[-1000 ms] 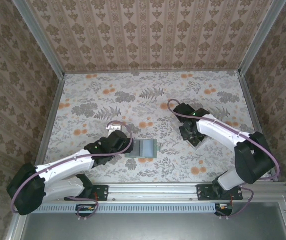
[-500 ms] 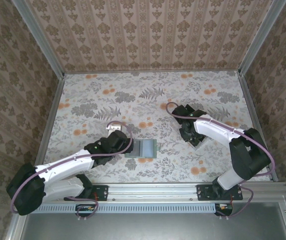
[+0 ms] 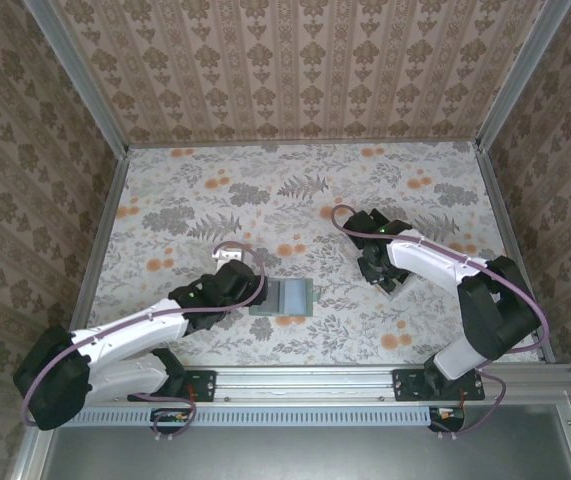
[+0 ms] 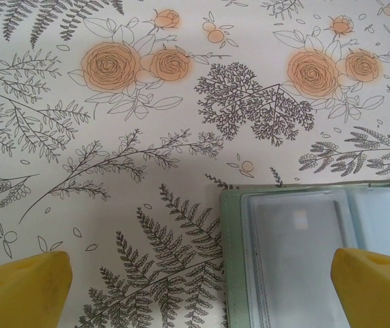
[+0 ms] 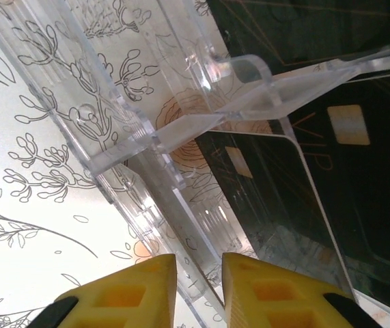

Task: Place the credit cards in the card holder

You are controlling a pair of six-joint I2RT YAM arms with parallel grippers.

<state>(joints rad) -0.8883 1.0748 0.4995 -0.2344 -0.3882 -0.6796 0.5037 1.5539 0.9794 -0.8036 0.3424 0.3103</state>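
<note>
Entry, my right pincer [image 5: 198, 265]: jaws narrow, grip not discernible; I should pinch one credit card [image 5: 276, 205] ahead-right, not the clear rack [image 5: 140, 130].

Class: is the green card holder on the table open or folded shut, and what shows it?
Open: the card holder lies spread flat, clear inner pockets facing up.

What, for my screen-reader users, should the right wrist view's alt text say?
Black cards with tan chips show through a clear plastic rack standing on a floral table. At the bottom, the yellow claw has its fingers close together, a narrow gap between them, at the rack's edge.
</note>
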